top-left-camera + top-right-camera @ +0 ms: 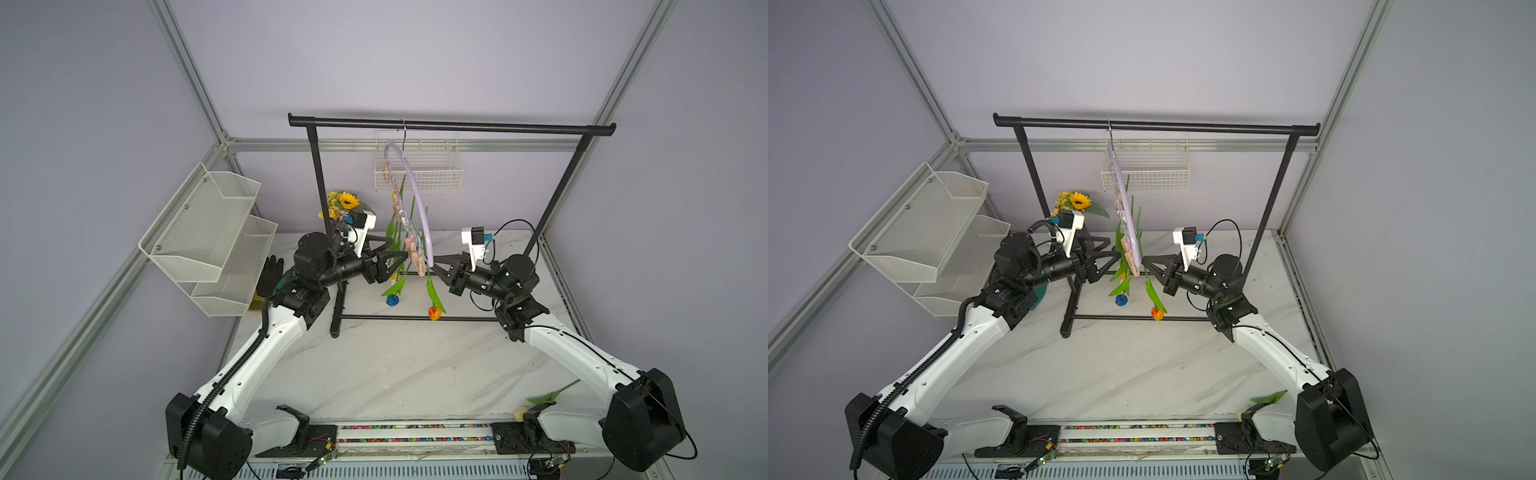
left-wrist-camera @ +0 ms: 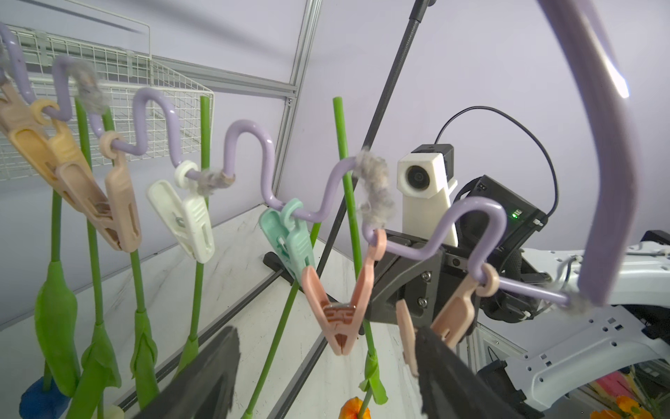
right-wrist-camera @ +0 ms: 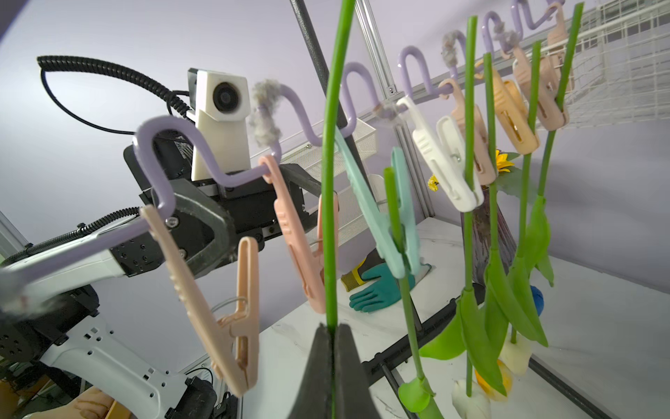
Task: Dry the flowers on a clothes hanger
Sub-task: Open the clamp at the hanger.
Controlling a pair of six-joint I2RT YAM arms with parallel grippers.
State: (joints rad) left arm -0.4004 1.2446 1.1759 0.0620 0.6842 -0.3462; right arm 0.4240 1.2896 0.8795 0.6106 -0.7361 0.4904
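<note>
Arms raised, converging mid-air; left tool [image 2: 326,332] spread wide, right tool [image 3: 333,333] pinched closed.

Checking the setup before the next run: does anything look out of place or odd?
Grey fluff clumps cling to the clothes hanger's wavy bar, like frayed wrapping. One tulip lies loose at the table's front edge, by the right arm's base, away from the pegged flowers.

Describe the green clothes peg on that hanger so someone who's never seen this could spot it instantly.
Find the tall black garment rack; a lilac hanger hangs from its bar. Along the hanger's wavy lower rail runs a row of pegs. The mint-green peg is the only green one, between a cream-white peg and a peach-pink peg.
</note>
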